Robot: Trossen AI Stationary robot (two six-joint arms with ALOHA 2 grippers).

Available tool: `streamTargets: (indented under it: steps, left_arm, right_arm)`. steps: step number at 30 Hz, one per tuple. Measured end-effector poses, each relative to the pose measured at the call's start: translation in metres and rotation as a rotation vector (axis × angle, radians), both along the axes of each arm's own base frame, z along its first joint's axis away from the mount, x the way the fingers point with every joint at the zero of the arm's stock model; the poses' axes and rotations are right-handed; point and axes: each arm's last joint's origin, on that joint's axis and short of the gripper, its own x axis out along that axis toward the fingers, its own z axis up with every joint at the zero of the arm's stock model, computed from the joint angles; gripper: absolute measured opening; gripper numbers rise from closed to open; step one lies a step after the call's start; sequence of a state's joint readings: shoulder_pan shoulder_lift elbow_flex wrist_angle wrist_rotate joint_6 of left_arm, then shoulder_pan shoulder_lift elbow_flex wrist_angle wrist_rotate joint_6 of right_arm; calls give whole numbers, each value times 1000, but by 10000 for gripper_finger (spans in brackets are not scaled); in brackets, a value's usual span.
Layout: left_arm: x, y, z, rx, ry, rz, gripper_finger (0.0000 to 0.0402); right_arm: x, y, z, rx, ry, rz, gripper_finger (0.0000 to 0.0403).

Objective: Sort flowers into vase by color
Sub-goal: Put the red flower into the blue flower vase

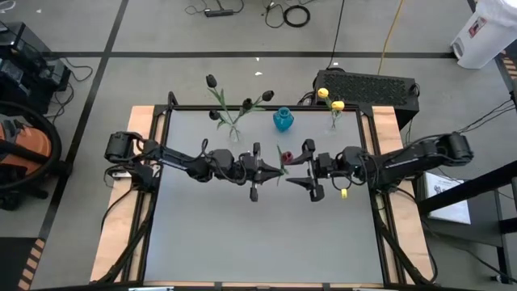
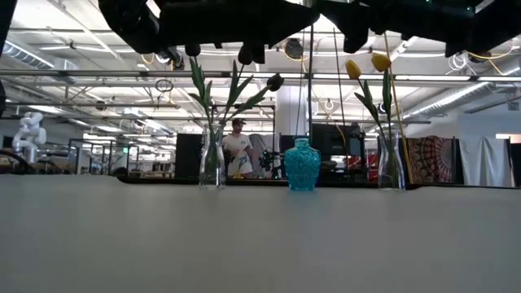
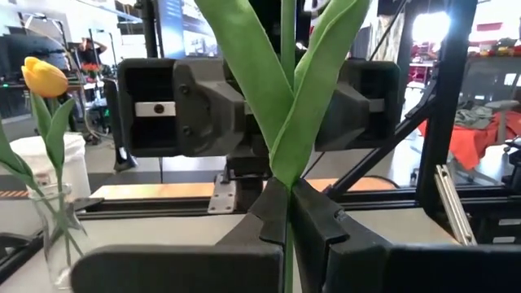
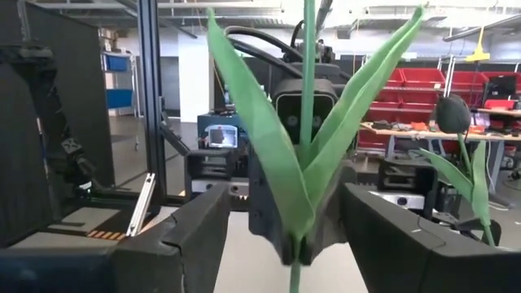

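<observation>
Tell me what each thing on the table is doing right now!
Left gripper: shut on the flower's stem.
Right gripper: open, fingers on both sides of the stem.
Flower: upright, held above the table between both grippers.
Left glass vase: upright, holds black tulips.
Blue vase: upright, empty.
Right glass vase: upright, holds yellow tulips.

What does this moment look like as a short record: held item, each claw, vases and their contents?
held item: flower, stem pinched upright in left claw
left claw: shut on flower, table centre
right claw: open, fingers either side of the stem, facing left claw
left clear vase: black tulips
blue vase: no flowers visible in it
right clear vase: yellow tulips
</observation>
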State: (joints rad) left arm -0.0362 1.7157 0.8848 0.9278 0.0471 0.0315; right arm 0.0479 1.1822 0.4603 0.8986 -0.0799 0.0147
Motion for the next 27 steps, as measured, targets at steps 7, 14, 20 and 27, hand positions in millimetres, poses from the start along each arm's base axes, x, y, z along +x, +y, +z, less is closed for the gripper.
streamTargets:
  steps: [7, 14, 20, 27]
  left_arm:
    - [0, -1, -1, 1, 6, -3, 9]
    - [0, -1, -4, 2, 36, -2, 9]
    - [0, -1, -5, 3, 55, -2, 9]
    - [0, -1, -6, 3, 57, -2, 9]
  right_arm:
    - [7, 0, 2, 0, 2, 0, 226]
    - [7, 0, 1, 0, 7, 0, 226]
    - [7, 0, 1, -1, 12, 0, 226]
    - [7, 0, 0, -1, 17, 0, 226]
